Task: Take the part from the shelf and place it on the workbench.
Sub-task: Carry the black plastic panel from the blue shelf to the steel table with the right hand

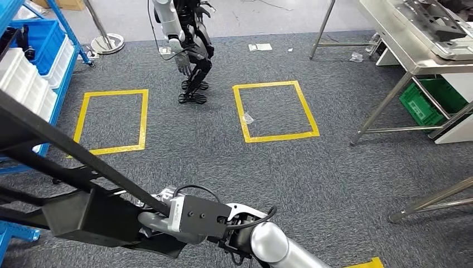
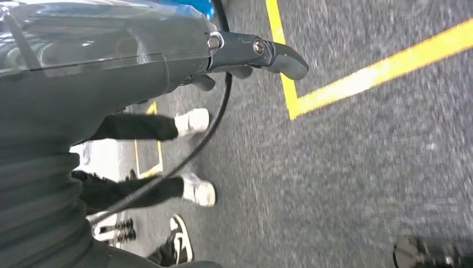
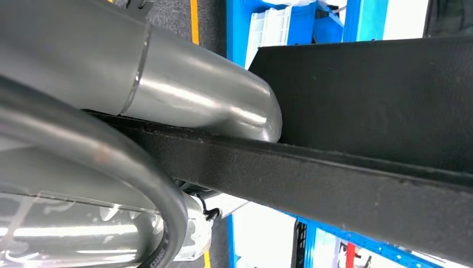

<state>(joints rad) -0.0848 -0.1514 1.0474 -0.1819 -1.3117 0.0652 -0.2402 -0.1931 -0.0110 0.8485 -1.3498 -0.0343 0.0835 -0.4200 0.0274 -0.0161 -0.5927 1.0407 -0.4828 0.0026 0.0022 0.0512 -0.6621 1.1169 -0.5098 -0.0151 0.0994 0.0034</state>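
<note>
The part is a large black metal frame [image 1: 83,215] with long bars running up to the left edge in the head view. My right hand [image 1: 159,220] grips it at the lower left, the silver forearm coming in from the bottom. The same black bars [image 3: 357,184] lie close before the right wrist camera. My left hand [image 2: 254,56] hangs over the carpet with its fingers apart and nothing in them. The steel workbench [image 1: 404,58] stands at the far right. The blue shelf [image 1: 64,53] is at the left.
A grey tray of parts [image 1: 440,28] lies on the workbench, with a green crate [image 1: 432,100] under it. Another humanoid robot [image 1: 189,50] stands at the back. Two yellow tape squares [image 1: 276,111] mark the carpet. A person's white shoes [image 2: 195,120] are near my left side.
</note>
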